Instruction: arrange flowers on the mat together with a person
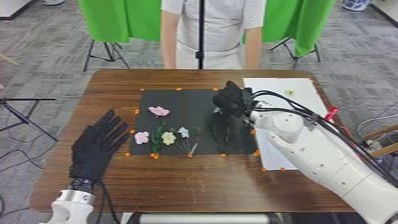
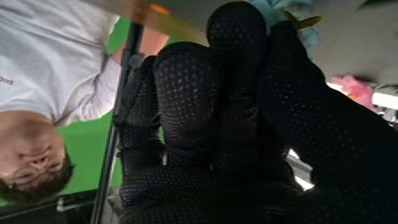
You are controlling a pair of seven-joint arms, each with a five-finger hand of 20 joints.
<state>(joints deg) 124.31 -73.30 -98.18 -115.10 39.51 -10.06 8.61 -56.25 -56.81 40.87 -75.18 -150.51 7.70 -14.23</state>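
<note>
The right hand (image 1: 233, 100) pinches one blue flower (image 2: 308, 38); the left hand's (image 1: 92, 147) fingers are straight; two pink flowers (image 1: 159, 111), one yellow flower (image 1: 169, 138) and one pale-blue flower (image 1: 184, 132) lie on one mat (image 1: 185, 98)

The head view looks forward and down from the robot's side, far enough back for the whole table (image 1: 178, 189). The right wrist view looks closely along the right hand (image 1: 233, 98); both share the green cloth (image 1: 107, 22) and pole (image 1: 201, 31).
</note>
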